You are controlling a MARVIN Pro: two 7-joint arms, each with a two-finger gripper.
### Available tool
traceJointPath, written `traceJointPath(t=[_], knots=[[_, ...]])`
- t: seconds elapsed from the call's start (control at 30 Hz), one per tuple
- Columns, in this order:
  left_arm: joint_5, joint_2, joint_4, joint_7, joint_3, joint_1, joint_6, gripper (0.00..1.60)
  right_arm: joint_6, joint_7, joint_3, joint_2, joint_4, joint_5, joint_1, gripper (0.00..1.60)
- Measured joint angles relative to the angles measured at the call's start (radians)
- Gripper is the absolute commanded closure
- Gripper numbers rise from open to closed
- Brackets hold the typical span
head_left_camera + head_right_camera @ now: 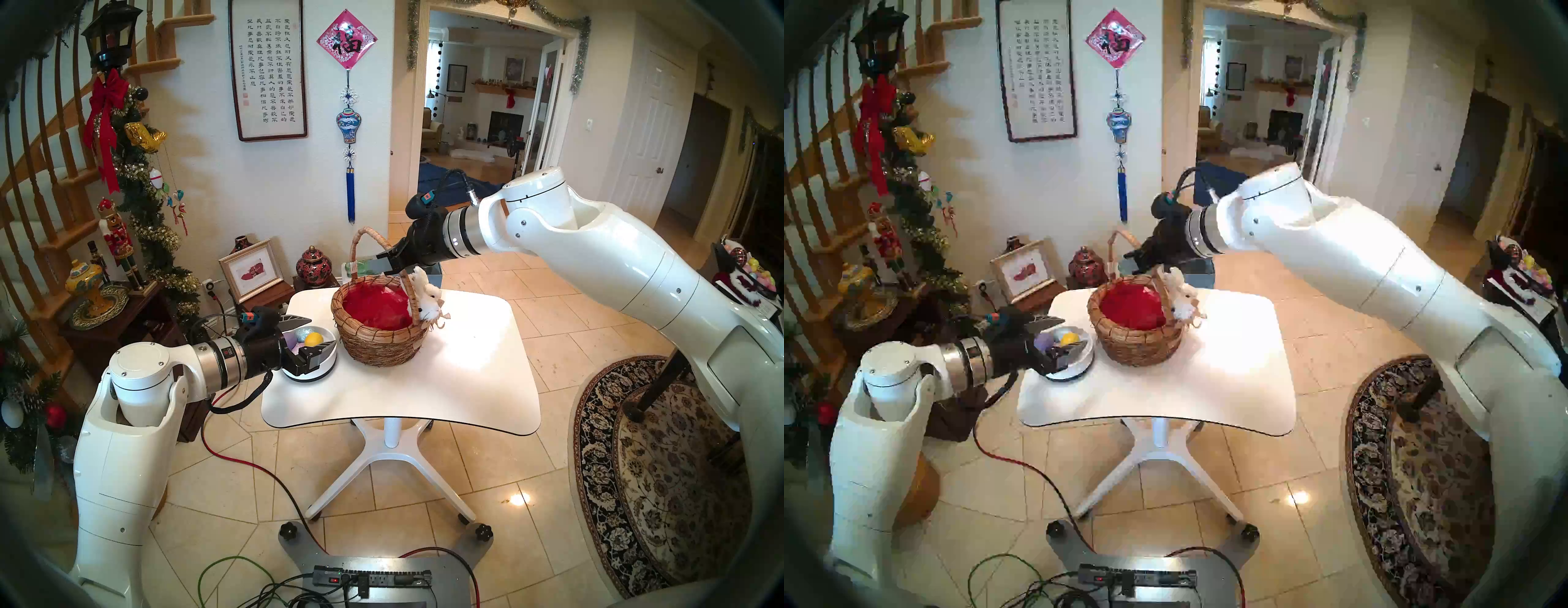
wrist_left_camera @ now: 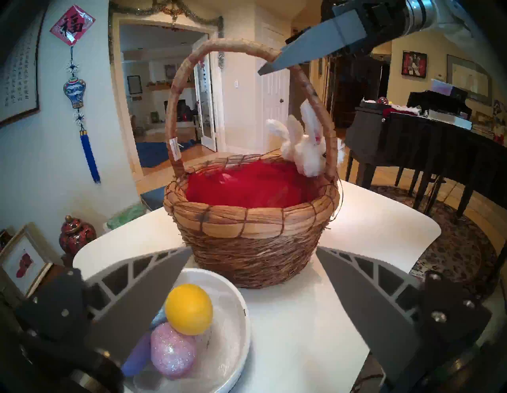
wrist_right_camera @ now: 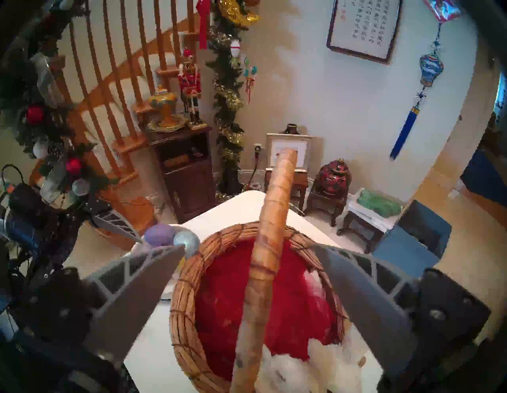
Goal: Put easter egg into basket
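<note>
The brown wicker basket (image 1: 382, 339) with red lining stands on the white table's far middle, with white plush bunnies (image 1: 426, 297) at its right handle base. My right gripper (image 3: 247, 244) is open, its fingers on either side of the arched handle (image 3: 274, 214) without touching it. To the basket's left, a white bowl (image 2: 241, 329) holds a yellow egg (image 2: 189, 308), a pink glitter egg (image 2: 172, 348), a purple egg (image 2: 137, 356) and a silvery one (image 3: 186, 240). My left gripper (image 1: 322, 331) hovers open over the bowl, holding nothing.
The white pedestal table (image 1: 424, 382) has bare surface in front of and right of the basket. Beyond its left edge are a dark cabinet (image 1: 127, 314), a framed picture (image 1: 252, 271) and a red jar (image 1: 314, 265). A black piano (image 2: 425, 137) stands to the right.
</note>
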Motion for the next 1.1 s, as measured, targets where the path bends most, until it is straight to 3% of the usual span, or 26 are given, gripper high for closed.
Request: traceJointPath(t=[0.37, 0.67, 1.1], knots=[[0.000, 0.000, 0.000, 0.000, 0.000, 0.000, 0.000, 0.00, 0.006, -0.010, 0.031, 0.058, -0.096, 0.036, 0.000, 0.00], [0.000, 0.000, 0.000, 0.000, 0.000, 0.000, 0.000, 0.00, 0.066, -0.023, 0.093, 0.154, -0.238, 0.081, -0.008, 0.00], [0.000, 0.000, 0.000, 0.000, 0.000, 0.000, 0.000, 0.00, 0.180, -0.015, 0.232, 0.305, -0.351, 0.122, -0.119, 0.00]])
